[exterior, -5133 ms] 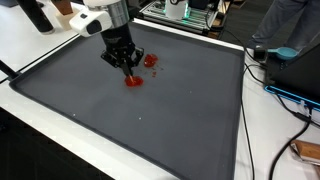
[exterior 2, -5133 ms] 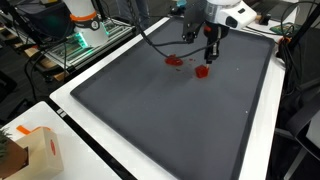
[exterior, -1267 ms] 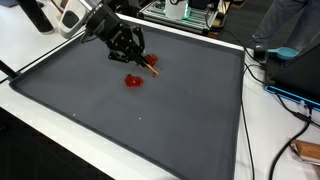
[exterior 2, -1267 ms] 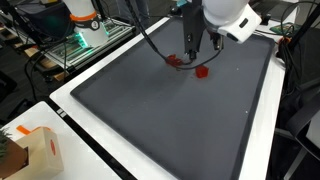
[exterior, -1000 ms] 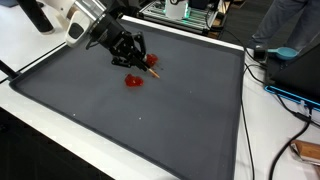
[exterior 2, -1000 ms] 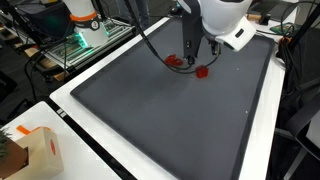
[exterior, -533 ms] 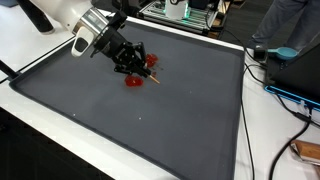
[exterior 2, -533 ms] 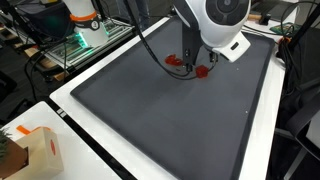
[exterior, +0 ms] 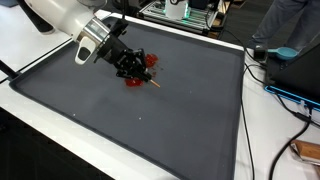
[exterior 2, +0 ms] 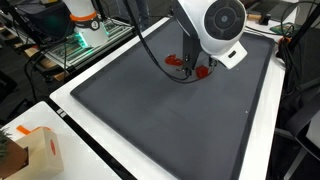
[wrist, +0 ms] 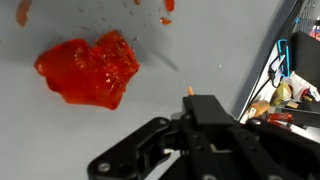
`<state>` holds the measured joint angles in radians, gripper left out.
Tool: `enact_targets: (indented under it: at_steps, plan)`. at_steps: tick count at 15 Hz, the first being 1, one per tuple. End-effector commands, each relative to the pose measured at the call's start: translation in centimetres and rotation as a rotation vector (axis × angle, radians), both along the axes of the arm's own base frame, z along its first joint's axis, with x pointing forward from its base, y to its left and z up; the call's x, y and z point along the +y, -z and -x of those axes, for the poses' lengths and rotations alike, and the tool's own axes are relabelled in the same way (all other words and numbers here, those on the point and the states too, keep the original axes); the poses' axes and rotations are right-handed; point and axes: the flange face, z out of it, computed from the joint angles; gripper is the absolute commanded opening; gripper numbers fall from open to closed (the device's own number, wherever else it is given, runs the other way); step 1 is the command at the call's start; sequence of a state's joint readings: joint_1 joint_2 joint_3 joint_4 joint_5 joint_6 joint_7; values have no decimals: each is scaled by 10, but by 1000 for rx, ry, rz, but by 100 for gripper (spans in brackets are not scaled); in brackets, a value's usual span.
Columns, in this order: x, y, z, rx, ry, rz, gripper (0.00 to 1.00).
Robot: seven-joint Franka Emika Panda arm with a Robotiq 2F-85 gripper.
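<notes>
My gripper (exterior: 136, 68) is tilted low over a dark grey mat (exterior: 150, 125) and is shut on a thin stick with an orange tip (exterior: 154, 81). Under the fingers lies a red crumpled piece (exterior: 132, 81), and a second red piece (exterior: 151, 60) sits just behind. From the opposite side the gripper (exterior 2: 190, 64) hangs between the two red pieces (exterior 2: 175, 61) (exterior 2: 203, 71). In the wrist view the stick tip (wrist: 189, 90) pokes out past the gripper (wrist: 200, 108), to the right of the big red piece (wrist: 90, 68). Whether the stick touches it I cannot tell.
The mat lies on a white table (exterior: 40, 110). Cables (exterior: 285, 95) and a seated person (exterior: 290, 30) are at one side. A cardboard box (exterior 2: 35, 150) stands near a table corner, and an equipment rack (exterior 2: 80, 35) stands behind the mat.
The arm has leaned over with the stick, and the stick tip has moved away from the nearer red piece. Both red pieces have stayed put.
</notes>
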<state>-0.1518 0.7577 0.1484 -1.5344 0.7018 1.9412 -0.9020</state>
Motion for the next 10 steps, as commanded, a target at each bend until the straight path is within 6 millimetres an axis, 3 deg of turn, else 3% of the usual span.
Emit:
enact_targets:
  at_steps: [1, 10]
  plan:
    - [-2, 7, -5, 21, 46, -30, 3]
    - [-3, 5, -6, 84, 104, -15, 3]
